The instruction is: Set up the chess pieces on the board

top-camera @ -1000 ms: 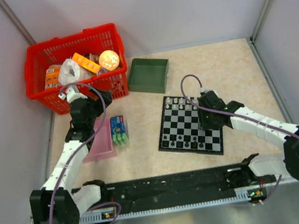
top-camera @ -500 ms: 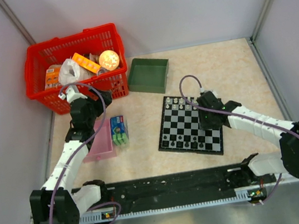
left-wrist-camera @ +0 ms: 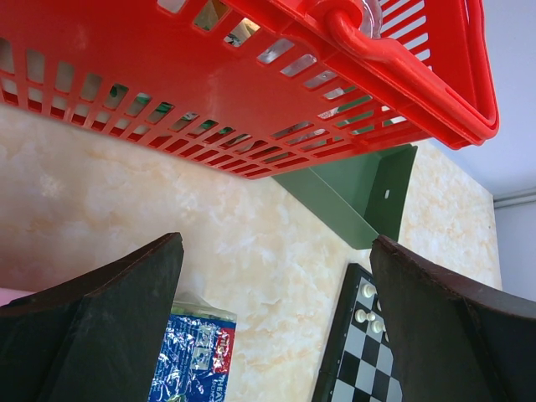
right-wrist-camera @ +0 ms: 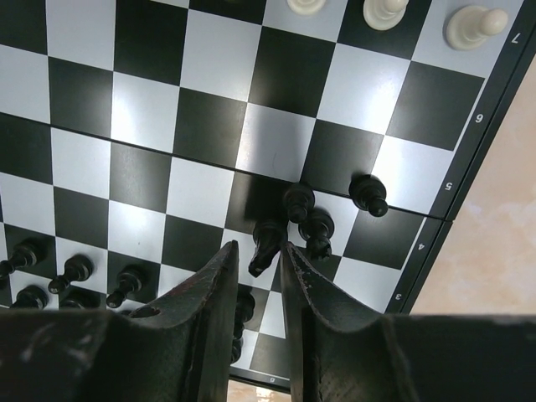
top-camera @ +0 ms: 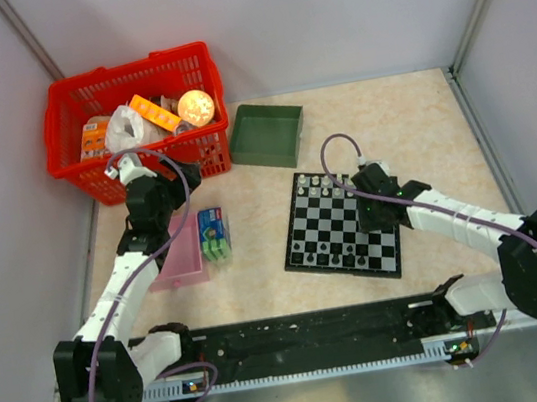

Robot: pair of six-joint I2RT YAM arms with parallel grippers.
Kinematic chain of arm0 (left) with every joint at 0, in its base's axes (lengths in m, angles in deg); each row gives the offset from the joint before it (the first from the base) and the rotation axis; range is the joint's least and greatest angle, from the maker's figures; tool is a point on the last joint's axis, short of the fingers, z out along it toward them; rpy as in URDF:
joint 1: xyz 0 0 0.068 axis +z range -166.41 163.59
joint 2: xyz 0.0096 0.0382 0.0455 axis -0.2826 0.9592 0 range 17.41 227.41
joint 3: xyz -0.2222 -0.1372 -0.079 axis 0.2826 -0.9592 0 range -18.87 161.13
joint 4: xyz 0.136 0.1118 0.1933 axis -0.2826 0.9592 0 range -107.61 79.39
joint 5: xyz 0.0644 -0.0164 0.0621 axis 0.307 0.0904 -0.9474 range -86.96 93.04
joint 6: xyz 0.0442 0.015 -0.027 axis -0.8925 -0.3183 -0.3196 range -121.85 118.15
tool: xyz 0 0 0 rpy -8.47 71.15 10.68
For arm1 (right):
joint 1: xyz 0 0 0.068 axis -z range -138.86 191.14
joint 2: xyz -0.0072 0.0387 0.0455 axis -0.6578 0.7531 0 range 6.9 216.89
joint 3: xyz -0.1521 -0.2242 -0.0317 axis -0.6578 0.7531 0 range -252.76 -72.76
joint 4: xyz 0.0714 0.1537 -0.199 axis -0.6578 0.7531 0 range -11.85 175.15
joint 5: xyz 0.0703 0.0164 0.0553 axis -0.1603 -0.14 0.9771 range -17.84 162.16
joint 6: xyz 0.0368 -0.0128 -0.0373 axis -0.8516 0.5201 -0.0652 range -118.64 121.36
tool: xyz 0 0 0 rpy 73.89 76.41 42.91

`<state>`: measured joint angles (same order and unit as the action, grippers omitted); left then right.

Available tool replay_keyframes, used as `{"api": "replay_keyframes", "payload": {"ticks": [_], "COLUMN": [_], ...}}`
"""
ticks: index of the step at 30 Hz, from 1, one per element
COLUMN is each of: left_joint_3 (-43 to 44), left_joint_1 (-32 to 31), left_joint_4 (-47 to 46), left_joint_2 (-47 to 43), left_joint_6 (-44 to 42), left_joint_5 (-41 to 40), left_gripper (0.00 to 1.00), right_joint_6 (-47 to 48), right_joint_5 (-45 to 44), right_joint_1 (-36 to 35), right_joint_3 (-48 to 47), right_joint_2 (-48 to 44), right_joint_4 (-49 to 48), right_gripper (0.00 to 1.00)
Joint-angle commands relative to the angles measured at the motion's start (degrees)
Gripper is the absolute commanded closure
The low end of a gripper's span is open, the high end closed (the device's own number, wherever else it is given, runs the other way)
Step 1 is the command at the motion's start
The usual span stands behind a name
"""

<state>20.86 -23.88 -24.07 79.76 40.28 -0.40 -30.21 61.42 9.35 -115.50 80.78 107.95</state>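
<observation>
A black piece [right-wrist-camera: 266,247] leans on the board [right-wrist-camera: 151,109], which lies on the desk [top-camera: 408,119] at five o'clock from the green tray [top-camera: 266,132]. The right tool [right-wrist-camera: 260,251] is narrow around the piece, perhaps gripping it. The next move is likely to lift it toward the black rows at seven o'clock. The left tool [left-wrist-camera: 276,243] is wide and empty. The piece's type is unclear.

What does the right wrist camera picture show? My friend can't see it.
Two dark gripper fingers stand close on either side of a black chess piece on a black-and-white board. Other black pieces sit just beside it and at the lower left, and three white pieces line the top edge.
</observation>
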Motion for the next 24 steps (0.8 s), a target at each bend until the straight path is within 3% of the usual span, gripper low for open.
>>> {"api": "replay_keyframes", "payload": {"ticks": [1,12,17,24], "left_joint_3": [-0.09,0.18,0.35,0.44], "left_joint_1": [0.43,0.43,0.52,0.43], "left_joint_4": [-2.95,-3.21,-3.21,-3.21], "left_joint_2": [-1.0,-0.82,-0.82,-0.91], "left_joint_6": [0.06,0.32,0.32,0.32], "left_joint_5": [0.19,0.89,0.98,1.16], "left_gripper": [0.01,0.01,0.01,0.01], "right_joint_6": [0.11,0.99,1.25,2.83], "right_joint_5": [-1.21,-0.68,-0.07,1.6], "right_joint_1": [-0.73,-0.73,-0.9,-1.52], "right_joint_3": [-0.5,-0.59,-0.85,-1.99], "right_joint_2": [0.03,-0.06,-0.58,-5.58], "right_joint_4": [-1.5,-0.98,-0.45,2.36], "right_gripper": [0.74,0.84,0.95,0.98]}}
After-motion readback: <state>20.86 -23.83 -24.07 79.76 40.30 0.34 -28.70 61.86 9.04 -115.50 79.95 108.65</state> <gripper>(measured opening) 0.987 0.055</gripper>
